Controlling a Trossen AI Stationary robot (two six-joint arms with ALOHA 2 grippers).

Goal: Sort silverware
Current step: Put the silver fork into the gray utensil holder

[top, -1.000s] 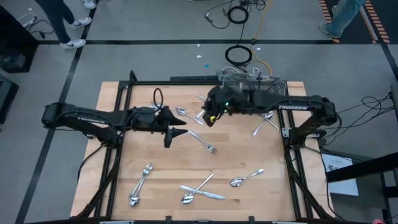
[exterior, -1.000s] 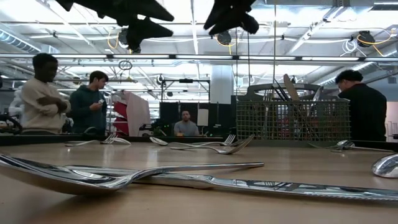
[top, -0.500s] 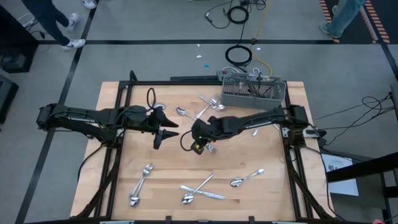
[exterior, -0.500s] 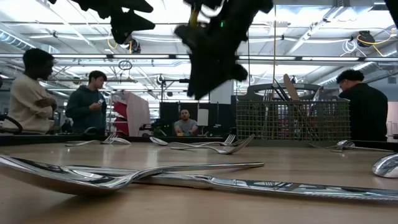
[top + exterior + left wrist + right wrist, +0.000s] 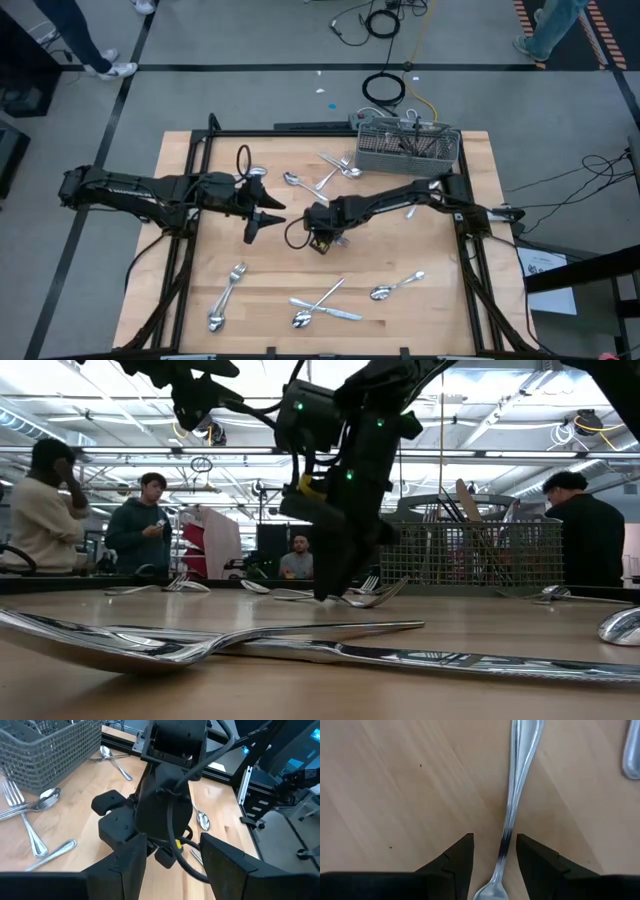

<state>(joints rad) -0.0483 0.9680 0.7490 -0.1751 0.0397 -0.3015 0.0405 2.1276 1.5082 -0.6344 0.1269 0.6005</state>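
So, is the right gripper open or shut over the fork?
Open. The right gripper has one finger on each side of the fork handle, with gaps, not pinching it.

Wire-mesh basket (image 5: pixel 407 148) at the far right corner of the wooden surface (image 5: pixel 260 290); coiled black cable (image 5: pixel 383 89) on the grey floor beyond; several people (image 5: pixel 143 525) standing in the background room.

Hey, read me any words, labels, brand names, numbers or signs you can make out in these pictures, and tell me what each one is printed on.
None can be read.
White lettering on the left arm: too small to read.
Marking on the right arm: too small to read.
Sheet of paper on the floor right of the table: print too small to read.
Silverware and wire basket: no markings visible.
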